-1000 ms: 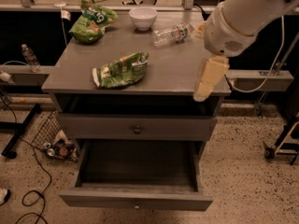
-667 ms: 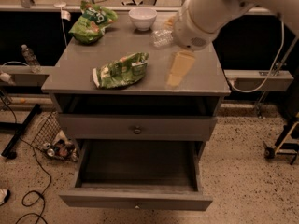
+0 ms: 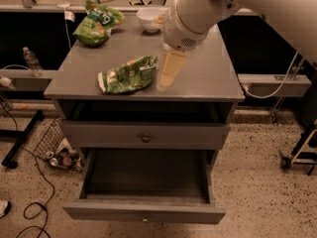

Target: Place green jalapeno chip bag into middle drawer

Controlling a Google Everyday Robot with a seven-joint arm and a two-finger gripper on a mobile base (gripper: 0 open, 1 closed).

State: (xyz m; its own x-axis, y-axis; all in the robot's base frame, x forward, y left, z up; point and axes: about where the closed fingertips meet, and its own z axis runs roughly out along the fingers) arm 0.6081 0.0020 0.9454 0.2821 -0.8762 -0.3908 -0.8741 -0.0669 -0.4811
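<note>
The green jalapeno chip bag point(image 3: 128, 74) lies flat and crumpled on the grey cabinet top point(image 3: 208, 78), near its front left, white sealed end to the left. My gripper point(image 3: 167, 77) hangs from the big white arm just right of the bag, its pale fingers pointing down at the top, close beside the bag's right end. The middle drawer point(image 3: 144, 182) stands pulled open at the bottom of the cabinet, dark and empty inside, with a tiny knob on its front.
A puffier green bag point(image 3: 98, 21) lies at the back left of the top. A white bowl point(image 3: 151, 18) stands at the back middle. A shut drawer front with a round knob point(image 3: 145, 138) is above the open one. A wire basket of cans point(image 3: 60, 152) and cables lie on the floor left.
My arm has swung left across the cabinet top, from its right edge to just beside the chip bag. The bag and drawer have not moved.
</note>
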